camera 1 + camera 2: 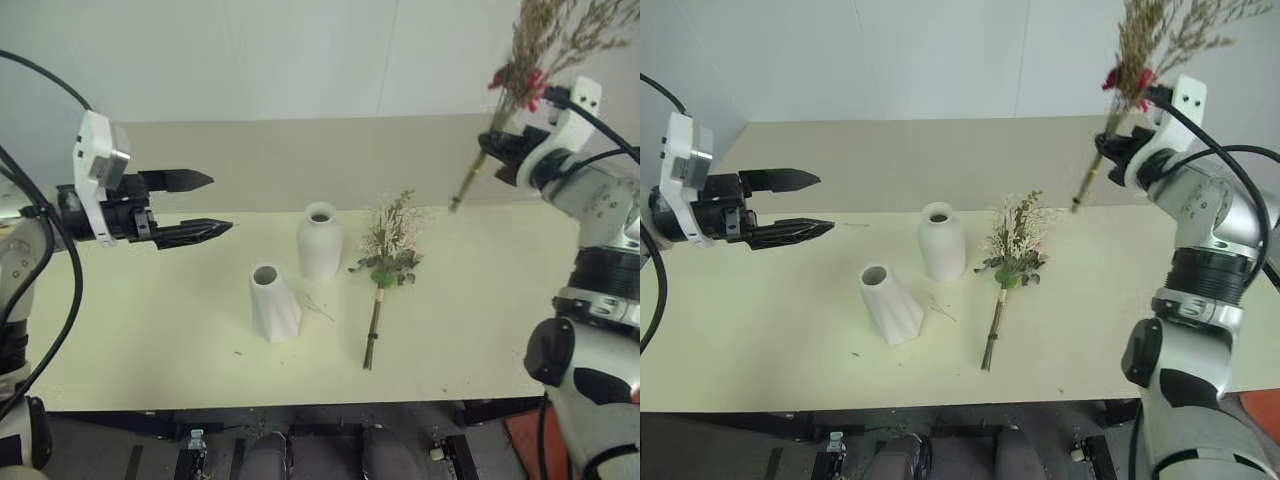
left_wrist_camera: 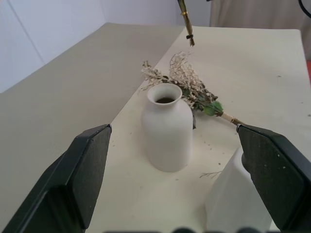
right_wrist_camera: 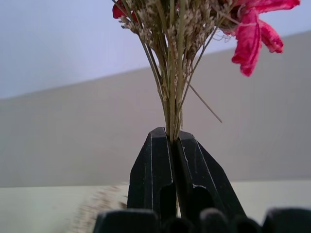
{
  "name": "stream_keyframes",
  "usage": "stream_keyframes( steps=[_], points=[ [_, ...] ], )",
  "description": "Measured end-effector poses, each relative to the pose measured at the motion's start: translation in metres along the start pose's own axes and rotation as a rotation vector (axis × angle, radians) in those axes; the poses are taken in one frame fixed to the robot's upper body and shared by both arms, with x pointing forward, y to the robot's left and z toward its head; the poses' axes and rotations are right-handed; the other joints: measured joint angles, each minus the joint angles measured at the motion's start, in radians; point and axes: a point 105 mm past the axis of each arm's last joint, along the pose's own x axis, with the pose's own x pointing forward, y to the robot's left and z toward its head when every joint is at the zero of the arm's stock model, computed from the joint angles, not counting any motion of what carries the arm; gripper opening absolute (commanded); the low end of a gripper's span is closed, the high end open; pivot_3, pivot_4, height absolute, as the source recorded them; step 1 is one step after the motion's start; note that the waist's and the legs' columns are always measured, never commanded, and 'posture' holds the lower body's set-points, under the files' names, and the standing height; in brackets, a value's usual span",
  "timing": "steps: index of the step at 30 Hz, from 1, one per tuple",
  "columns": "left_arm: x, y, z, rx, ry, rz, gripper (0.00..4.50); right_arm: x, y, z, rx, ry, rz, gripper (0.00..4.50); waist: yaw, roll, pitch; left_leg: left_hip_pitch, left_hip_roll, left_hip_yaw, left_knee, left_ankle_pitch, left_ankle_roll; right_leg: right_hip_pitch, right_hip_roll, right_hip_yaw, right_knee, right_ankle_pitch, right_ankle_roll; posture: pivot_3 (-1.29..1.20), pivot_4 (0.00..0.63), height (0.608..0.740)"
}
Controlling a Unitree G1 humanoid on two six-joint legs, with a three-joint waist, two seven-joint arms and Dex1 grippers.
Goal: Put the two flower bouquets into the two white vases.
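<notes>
At the left, the left gripper [image 1: 205, 205] hangs level above the pale cream table [image 1: 120, 340] with its two black fingers spread wide and nothing between them; it points toward the middle of the table, and in the left wrist view the rounded, bottle-shaped matte white vase [image 2: 167, 127] stands straight ahead of its open jaws, with the tapered, cone-like white vase [image 1: 273, 302] nearer and off to one side. Both vases stand upright and apart, mouths up and empty. Just to the right of the bottle vase lies the bunch of cream-white blossoms with green leaves [image 1: 388, 255], flat on the table, its heads pointing away from the robot and its long thin stems running back toward the table's near edge. Farther right, raised well above the table, the right gripper [image 3: 175, 145] is clamped tight on the stems of the beige wispy bunch with red-pink blooms [image 1: 530, 60]; the blooms rise above the jaws while the tied stem end slants down below them and toward the vases. So the stem tip already leans the right way, and the right arm, which holds this bunch, looks best placed to bring it over a vase mouth; the bottle vase stands nearer to it.
</notes>
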Motion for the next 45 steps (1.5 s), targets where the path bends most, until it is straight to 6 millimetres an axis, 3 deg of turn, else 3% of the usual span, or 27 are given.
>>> stream_keyframes(
  steps=[5, 14, 27, 32, 45],
  points=[
    [-0.004, -0.008, -0.002, -0.013, -0.005, 0.006, 4.5, 0.011, 0.078, 0.012, -0.047, -0.064, 0.306, 0.01, 0.001, 0.0, 0.0, 0.0, 0.0, 0.0, 0.0, 0.0, 0.0, -0.001, 0.0, 0.0, 0.001, 0.0, 0.0, 0.0, 0.15, 0.74],
    [-0.012, -0.01, 0.001, -0.011, -0.015, 0.035, 4.5, 0.01, 0.135, 0.002, -0.142, -0.056, 0.553, 0.01, 0.005, 0.0, 0.0, 0.0, 0.0, -0.001, 0.0, 0.0, 0.0, 0.0, 0.0, -0.001, 0.0, 0.0, 0.0, 0.0, 0.15, 0.74],
    [-0.014, -0.014, 0.001, -0.02, -0.008, 0.036, 4.5, 0.025, 0.176, -0.03, -0.133, -0.052, 0.64, 0.01, 0.002, 0.0, 0.0, 0.001, 0.0, -0.001, 0.0, 0.0, 0.0, -0.001, 0.0, -0.001, 0.001, 0.001, -0.001, 0.0, 0.15, 0.74],
    [-0.014, -0.014, 0.002, -0.017, -0.002, 0.037, 4.5, 0.028, 0.173, -0.046, -0.142, -0.029, 0.618, 0.01, 0.003, 0.0, 0.0, 0.001, 0.0, -0.001, 0.0, 0.0, 0.0, -0.001, 0.0, -0.001, 0.001, 0.001, -0.001, 0.0, 0.15, 0.74],
    [-0.014, -0.016, 0.003, -0.022, -0.008, 0.025, 4.5, 0.034, 0.16, -0.053, -0.197, -0.037, 0.558, 0.01, 0.001, 0.0, 0.0, 0.001, 0.0, -0.001, 0.0, 0.0, 0.0, -0.001, 0.0, 0.0, 0.001, 0.001, -0.001, 0.0, 0.15, 0.74]
  ],
)
